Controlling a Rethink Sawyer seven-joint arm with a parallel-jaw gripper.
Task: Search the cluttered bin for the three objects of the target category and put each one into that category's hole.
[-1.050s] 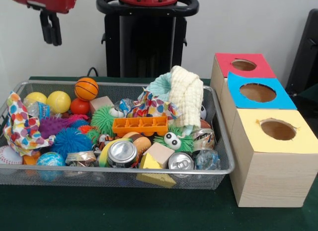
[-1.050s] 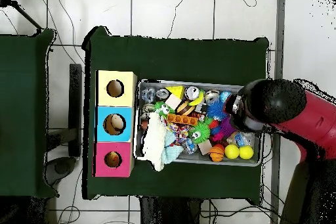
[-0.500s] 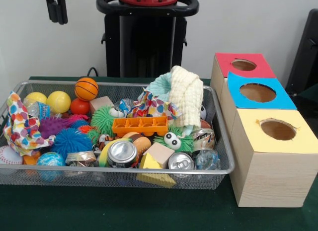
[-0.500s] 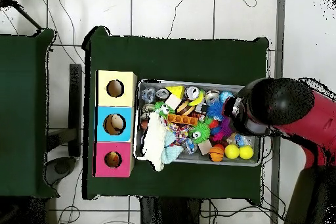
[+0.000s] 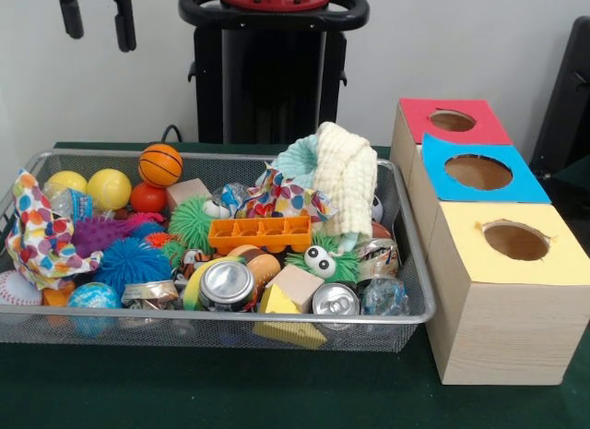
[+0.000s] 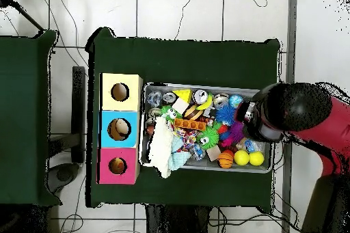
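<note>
Nearest in the front view, a yellow wedge (image 5: 289, 329) leans at the front wall of the wire bin (image 5: 230, 316), with two cans (image 5: 227, 284) standing top-up just behind it and a wooden block (image 5: 297, 284) between them. Beside the bin, three boxes stand in a row: the yellow box (image 5: 502, 291) nearest, then the blue box (image 5: 475, 173), then the red box (image 5: 451, 121), each with a round hole in its top. Mid-bin lie an orange tray (image 5: 260, 233), a green fuzzy toy with eyes (image 5: 320, 259) and a blue spiky ball (image 5: 130, 260); a cream knitted cloth (image 5: 347, 175) is heaped toward the box side. At the bin's far wall sit a small basketball (image 5: 160, 164) and two yellow balls (image 5: 109, 189). Farthest and high above that corner, the gripper (image 5: 95, 18) hangs with its fingers spread apart, holding nothing.
</note>
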